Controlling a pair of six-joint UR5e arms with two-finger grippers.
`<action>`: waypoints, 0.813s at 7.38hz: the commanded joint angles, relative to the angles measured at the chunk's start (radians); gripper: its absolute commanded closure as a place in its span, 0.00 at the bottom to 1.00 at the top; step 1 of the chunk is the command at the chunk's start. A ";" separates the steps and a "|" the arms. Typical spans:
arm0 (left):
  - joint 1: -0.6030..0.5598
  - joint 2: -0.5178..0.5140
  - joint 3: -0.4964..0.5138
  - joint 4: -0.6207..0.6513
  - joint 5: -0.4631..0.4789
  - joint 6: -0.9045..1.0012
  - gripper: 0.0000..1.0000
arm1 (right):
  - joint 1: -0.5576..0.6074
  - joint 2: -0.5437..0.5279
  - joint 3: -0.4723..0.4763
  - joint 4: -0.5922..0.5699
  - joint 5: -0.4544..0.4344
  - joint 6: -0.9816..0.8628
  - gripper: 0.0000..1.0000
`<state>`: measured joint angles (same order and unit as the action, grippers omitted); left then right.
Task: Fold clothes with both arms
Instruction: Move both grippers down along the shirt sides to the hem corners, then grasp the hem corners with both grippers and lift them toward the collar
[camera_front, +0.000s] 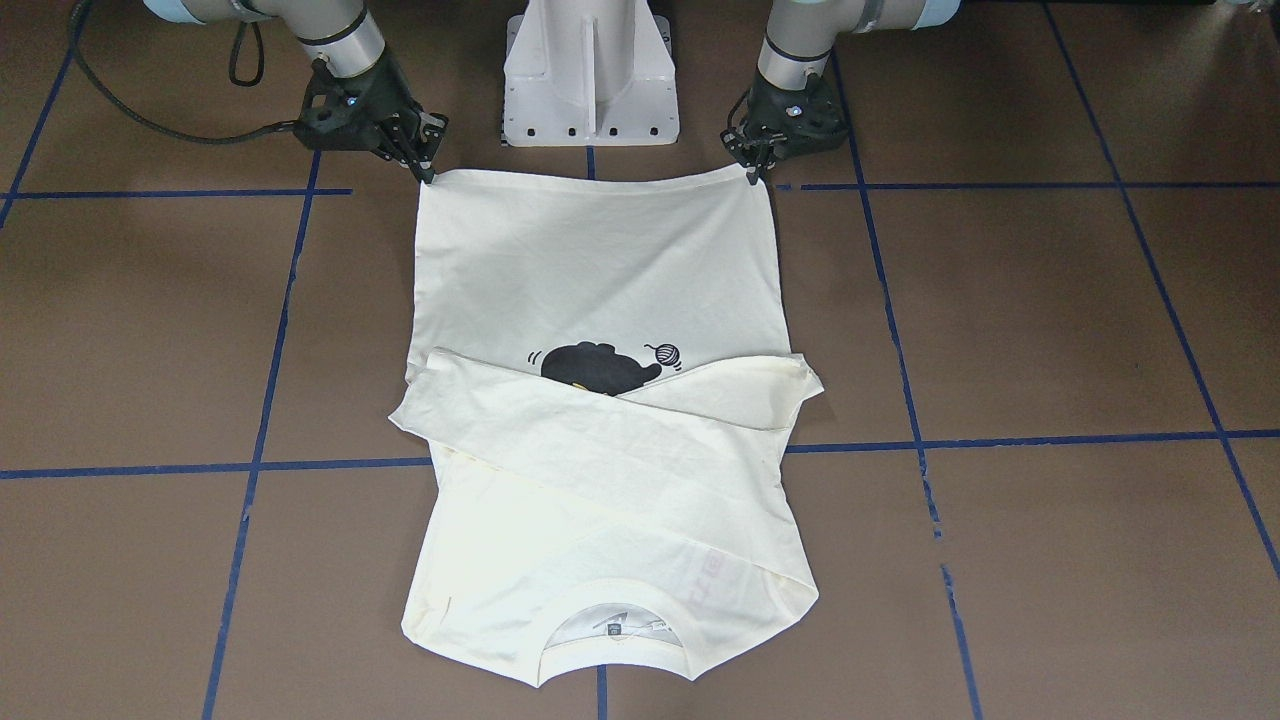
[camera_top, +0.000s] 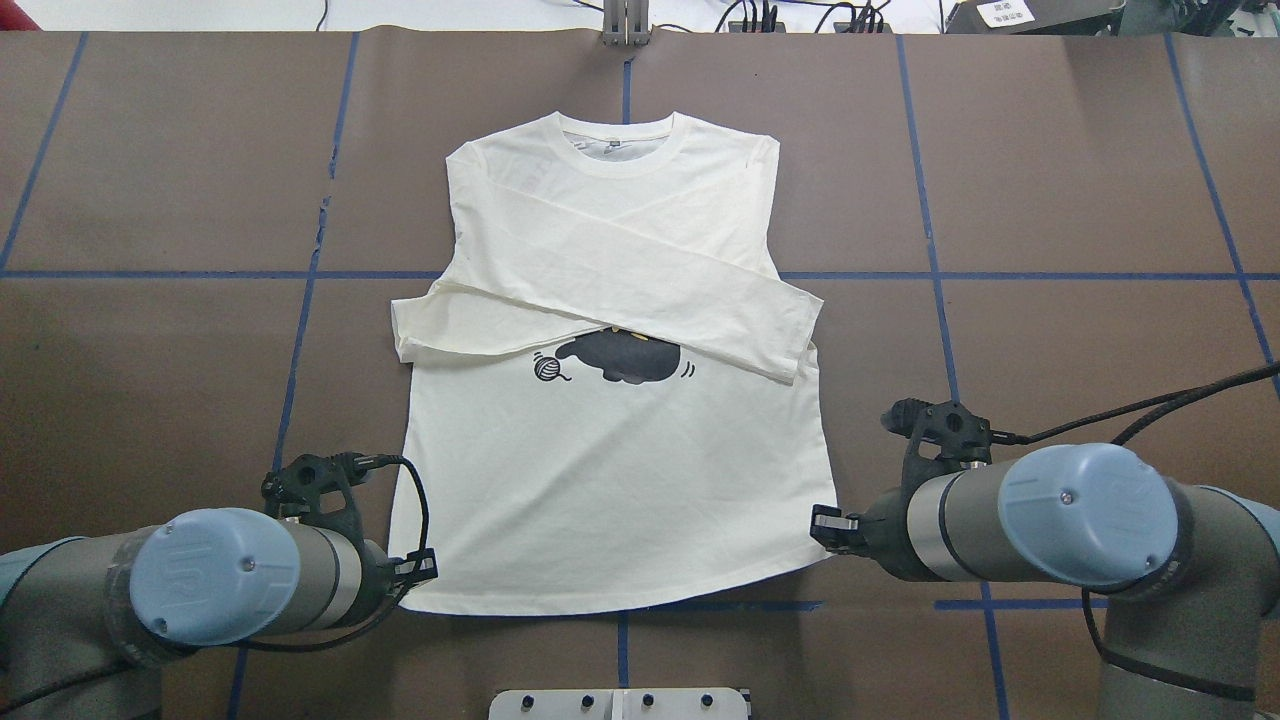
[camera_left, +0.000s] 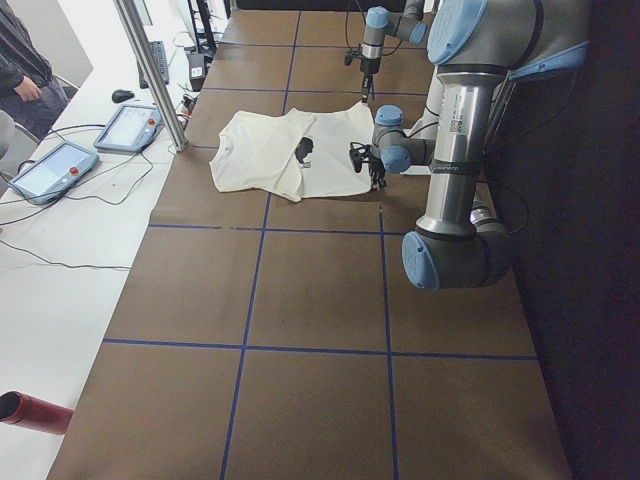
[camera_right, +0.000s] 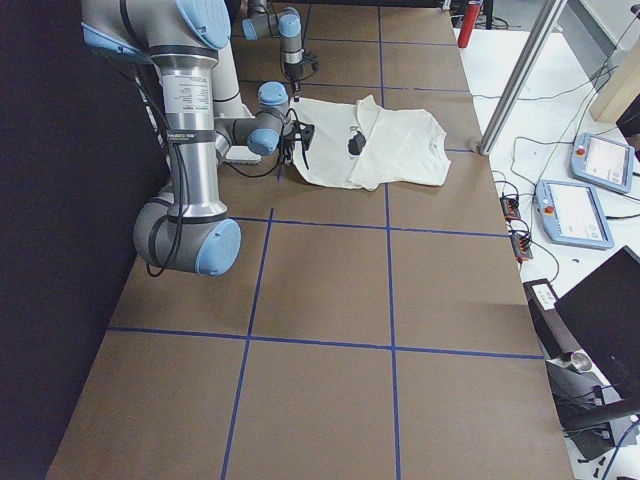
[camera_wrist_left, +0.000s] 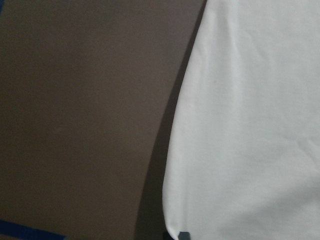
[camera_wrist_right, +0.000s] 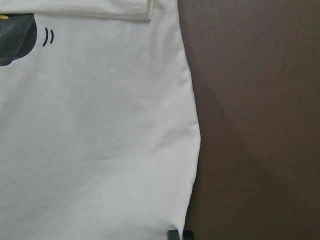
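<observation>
**Across the surface:** A cream T-shirt (camera_front: 600, 260) lies flat and print-up on the brown, blue-taped surface (camera_front: 1050, 300). Its hem is toward the white pedestal (camera_front: 590, 70) and its collar points away from the robot. Both long sleeves (camera_front: 560, 420) are folded across the chest and cross over part of the black cat print (camera_front: 590, 365). The left claw (camera_front: 755, 172) pinches one hem corner and the right claw (camera_front: 430, 172) pinches the other, each narrowed almost to nothing on the cloth. The hem dips slightly between them.

**Over the robot's shoulders:** The two arms (camera_top: 230, 580) reach in low from either side with the shirt squared between them. The neckline (camera_top: 625, 145) lies farthest from the robot, and a ball-of-yarn motif (camera_top: 547, 368) sits beside the cat.

**From the left end:** The shirt rests just beyond the near arm. The claws are too small here to judge.

**From the right end:** The same layout shows from the opposite side.

**Left wrist:** Pale cloth fills the right half of the frame. One dark fingertip (camera_wrist_left: 183, 235) sits at the shirt's corner.

**Right wrist:** Two fingertips (camera_wrist_right: 172, 234) close together flank the hem's edge.
</observation>
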<state>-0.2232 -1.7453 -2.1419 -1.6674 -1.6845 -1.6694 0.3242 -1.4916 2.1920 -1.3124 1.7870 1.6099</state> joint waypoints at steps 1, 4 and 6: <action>0.010 -0.003 -0.079 0.040 -0.003 0.020 1.00 | 0.019 -0.080 0.089 -0.001 0.063 -0.001 1.00; 0.117 -0.022 -0.125 0.054 -0.004 0.034 1.00 | -0.042 -0.180 0.225 -0.002 0.202 0.001 1.00; 0.134 -0.020 -0.173 0.096 -0.006 0.068 1.00 | -0.083 -0.191 0.252 -0.002 0.207 0.021 1.00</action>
<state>-0.1009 -1.7649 -2.2877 -1.5976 -1.6892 -1.6143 0.2628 -1.6723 2.4230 -1.3152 1.9848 1.6180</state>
